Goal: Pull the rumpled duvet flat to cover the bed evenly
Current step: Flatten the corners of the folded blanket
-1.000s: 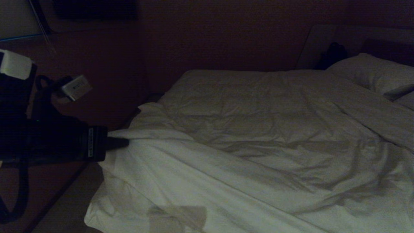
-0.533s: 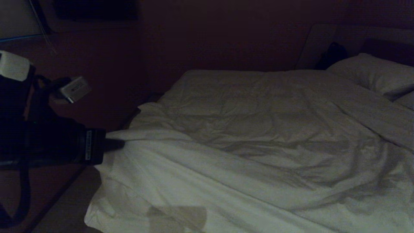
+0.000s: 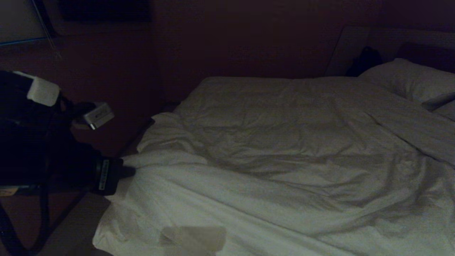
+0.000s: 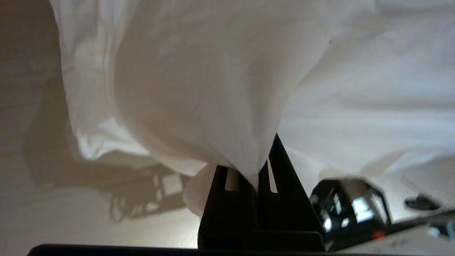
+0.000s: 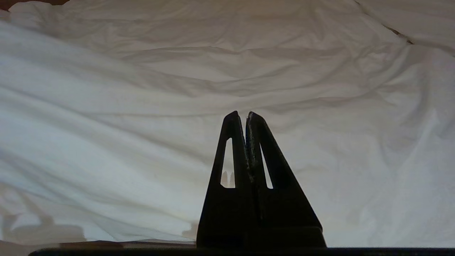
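Observation:
The white duvet (image 3: 284,149) lies wrinkled over the bed (image 3: 445,109), its near-left part bunched in long folds. At the bed's left side my left gripper (image 3: 127,172) is shut on the duvet's edge, which is drawn out toward it. In the left wrist view the pinched cloth (image 4: 199,89) spills over the left gripper (image 4: 260,167) and hides its tips. My right gripper (image 5: 242,114) hovers shut and empty over the duvet (image 5: 142,106); it is outside the head view.
A white pillow (image 3: 408,80) lies at the far right against the dark headboard (image 3: 426,53). Pale floor (image 3: 67,231) runs along the bed's left side under my left arm. A dark wall stands behind the bed.
My left gripper has sunk lower beside the bed, still shut on the duvet's edge, and its wrist has turned. The held fold has come down with it.

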Motion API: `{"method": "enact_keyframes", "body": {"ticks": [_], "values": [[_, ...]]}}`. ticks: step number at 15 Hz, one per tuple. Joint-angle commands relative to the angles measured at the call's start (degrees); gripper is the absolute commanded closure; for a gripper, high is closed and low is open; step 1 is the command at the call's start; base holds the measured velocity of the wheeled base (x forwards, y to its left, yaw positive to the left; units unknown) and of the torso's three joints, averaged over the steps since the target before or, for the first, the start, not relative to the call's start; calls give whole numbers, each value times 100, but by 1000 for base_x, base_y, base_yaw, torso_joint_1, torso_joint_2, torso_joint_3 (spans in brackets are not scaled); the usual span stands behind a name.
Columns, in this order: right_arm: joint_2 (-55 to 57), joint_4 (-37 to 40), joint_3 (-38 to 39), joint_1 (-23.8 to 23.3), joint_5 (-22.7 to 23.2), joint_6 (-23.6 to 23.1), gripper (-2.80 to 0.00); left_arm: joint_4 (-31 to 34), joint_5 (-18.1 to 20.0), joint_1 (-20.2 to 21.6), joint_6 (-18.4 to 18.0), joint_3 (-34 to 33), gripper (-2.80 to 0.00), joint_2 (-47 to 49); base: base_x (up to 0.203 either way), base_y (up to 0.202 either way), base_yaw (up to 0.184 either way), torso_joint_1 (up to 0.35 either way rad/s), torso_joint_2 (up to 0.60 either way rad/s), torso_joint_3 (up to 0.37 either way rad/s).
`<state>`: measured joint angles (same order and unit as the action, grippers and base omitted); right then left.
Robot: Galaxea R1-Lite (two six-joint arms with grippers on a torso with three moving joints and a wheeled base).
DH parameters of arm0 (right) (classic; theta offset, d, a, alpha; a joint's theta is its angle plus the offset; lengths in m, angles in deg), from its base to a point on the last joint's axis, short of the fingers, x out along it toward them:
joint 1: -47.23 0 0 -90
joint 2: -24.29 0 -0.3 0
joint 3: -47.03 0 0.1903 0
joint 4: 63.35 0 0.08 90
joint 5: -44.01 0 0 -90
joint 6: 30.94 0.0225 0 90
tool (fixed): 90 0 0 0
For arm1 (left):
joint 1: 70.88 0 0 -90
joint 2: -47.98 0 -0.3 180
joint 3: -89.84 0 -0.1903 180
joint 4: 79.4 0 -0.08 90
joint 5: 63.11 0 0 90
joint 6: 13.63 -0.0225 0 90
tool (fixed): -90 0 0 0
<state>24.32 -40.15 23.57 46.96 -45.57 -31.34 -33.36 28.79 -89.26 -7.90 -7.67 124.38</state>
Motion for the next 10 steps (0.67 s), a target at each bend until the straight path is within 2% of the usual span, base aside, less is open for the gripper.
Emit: {"method": "enact_keyframes", "body": {"ticks": [1,4,8,10], "values": [[6,-1,1,0,3,-3,0,197,-40,-16,-53,42,0,-26,0,0,0,0,0,0],[6,-1,1,0,3,-3,0,338,-662,-25,-261,5,0,-106,0,0,0,0,0,0],[6,-1,1,0,3,-3,0,343,-950,-25,-276,-15,0,-99,0,0,0,0,0,0],[6,-1,1,0,3,-3,0,343,-972,-25,-292,-37,0,-108,0,0,0,0,0,0]]}}
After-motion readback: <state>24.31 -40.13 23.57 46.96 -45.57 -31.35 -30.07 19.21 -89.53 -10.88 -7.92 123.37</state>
